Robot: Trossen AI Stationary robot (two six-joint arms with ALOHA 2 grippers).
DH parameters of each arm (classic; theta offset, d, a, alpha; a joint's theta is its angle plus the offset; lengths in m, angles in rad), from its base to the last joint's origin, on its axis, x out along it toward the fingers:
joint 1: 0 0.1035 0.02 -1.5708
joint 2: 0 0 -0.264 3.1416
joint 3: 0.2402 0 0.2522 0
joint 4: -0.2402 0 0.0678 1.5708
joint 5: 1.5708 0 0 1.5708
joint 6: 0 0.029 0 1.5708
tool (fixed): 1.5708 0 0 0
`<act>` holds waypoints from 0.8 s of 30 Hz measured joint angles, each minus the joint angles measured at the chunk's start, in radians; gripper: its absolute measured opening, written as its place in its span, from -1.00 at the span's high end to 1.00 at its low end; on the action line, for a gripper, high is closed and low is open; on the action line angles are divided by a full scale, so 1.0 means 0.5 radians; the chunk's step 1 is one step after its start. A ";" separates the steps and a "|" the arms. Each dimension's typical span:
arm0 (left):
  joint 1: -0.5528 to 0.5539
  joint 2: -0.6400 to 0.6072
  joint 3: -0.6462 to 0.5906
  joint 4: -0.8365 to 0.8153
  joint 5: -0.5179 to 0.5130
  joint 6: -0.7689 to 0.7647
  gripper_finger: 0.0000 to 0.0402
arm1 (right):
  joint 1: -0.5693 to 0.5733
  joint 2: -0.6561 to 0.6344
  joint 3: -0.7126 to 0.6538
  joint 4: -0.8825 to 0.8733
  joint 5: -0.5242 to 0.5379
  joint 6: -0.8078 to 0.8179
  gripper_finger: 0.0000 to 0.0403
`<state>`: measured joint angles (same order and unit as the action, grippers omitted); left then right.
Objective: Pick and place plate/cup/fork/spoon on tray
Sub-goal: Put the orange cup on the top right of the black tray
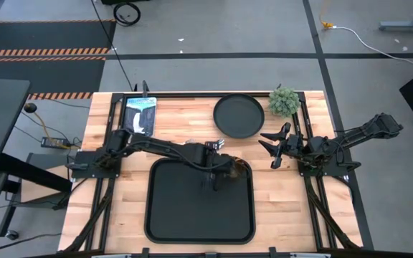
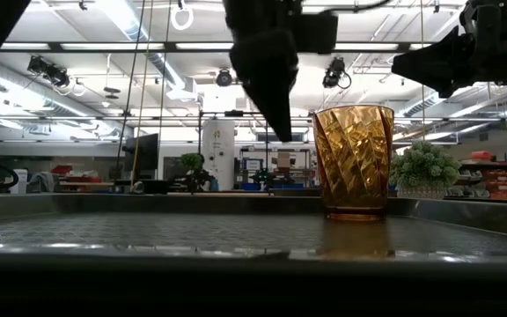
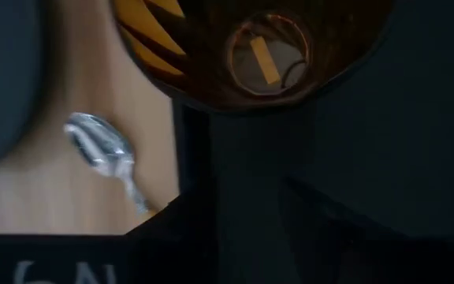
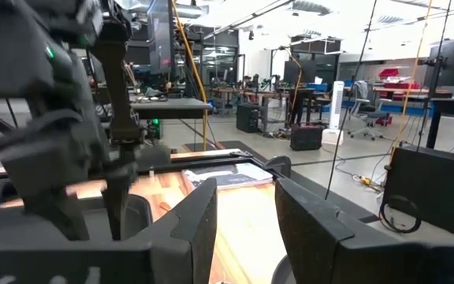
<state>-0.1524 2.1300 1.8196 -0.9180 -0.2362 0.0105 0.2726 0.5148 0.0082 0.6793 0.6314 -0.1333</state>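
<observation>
The amber cup (image 2: pixel 352 163) stands upright on its base on the black tray (image 1: pixel 199 204), near the tray's far right corner (image 1: pixel 239 169). My left gripper (image 1: pixel 218 176) hangs open just left of the cup and a little above it, apart from it (image 2: pixel 275 92). The cup also shows from above in the left wrist view (image 3: pixel 251 47). The spoon (image 3: pixel 105 150) lies on the wood beside the tray's far edge. The round black plate (image 1: pixel 239 116) lies on the table behind the tray. My right gripper (image 1: pixel 272 148) is open and empty at the right. The fork is not in view.
A small potted plant (image 1: pixel 284 102) stands at the far right, next to the plate. A blue and white packet (image 1: pixel 140 115) lies at the far left. Dark frame rails (image 1: pixel 314 201) run along both sides of the table.
</observation>
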 joint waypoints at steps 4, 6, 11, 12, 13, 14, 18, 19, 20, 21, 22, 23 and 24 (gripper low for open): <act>0.020 0.000 -0.108 0.152 0.075 -0.001 0.29 | 0.000 0.000 0.000 0.000 -0.006 0.000 0.32; 0.020 -0.001 -0.123 0.234 0.077 -0.001 0.29 | 0.000 0.000 0.000 -0.001 -0.007 0.000 0.32; 0.015 -0.001 -0.128 0.397 0.078 0.002 0.29 | 0.000 0.000 0.000 0.000 -0.007 0.000 0.32; 0.015 -0.001 -0.128 0.413 0.078 0.002 0.29 | 0.000 0.000 0.001 0.000 -0.007 0.000 0.32; 0.015 -0.001 -0.128 0.426 0.078 0.002 0.29 | 0.000 0.000 0.000 -0.001 -0.007 0.000 0.32; 0.017 -0.001 -0.128 0.434 0.078 0.002 0.29 | 0.000 0.000 0.000 0.000 -0.007 0.000 0.32; 0.024 -0.001 -0.128 0.447 0.071 0.052 0.30 | 0.000 0.000 0.000 0.000 -0.007 0.000 0.32; 0.024 -0.001 -0.128 0.446 0.068 0.064 0.30 | 0.000 0.000 0.000 0.000 -0.007 0.000 0.32; 0.024 -0.001 -0.128 0.438 0.053 0.086 0.30 | 0.000 0.000 0.000 0.000 -0.007 0.000 0.32; 0.024 -0.001 -0.128 0.411 0.024 0.114 0.30 | 0.000 0.000 0.000 -0.001 -0.007 0.000 0.32; 0.024 -0.004 -0.128 0.371 -0.016 0.153 0.30 | 0.000 0.000 0.000 0.000 -0.007 0.000 0.32; 0.025 -0.010 -0.128 0.312 -0.067 0.196 0.30 | -0.001 0.000 0.001 0.000 -0.007 0.000 0.32; 0.028 -0.016 -0.128 0.260 -0.126 0.238 0.30 | 0.000 0.000 0.000 -0.001 -0.007 0.000 0.32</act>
<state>-0.1385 2.1221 1.7557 -0.7881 -0.2990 0.1293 0.2725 0.5148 0.0082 0.6789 0.6277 -0.1333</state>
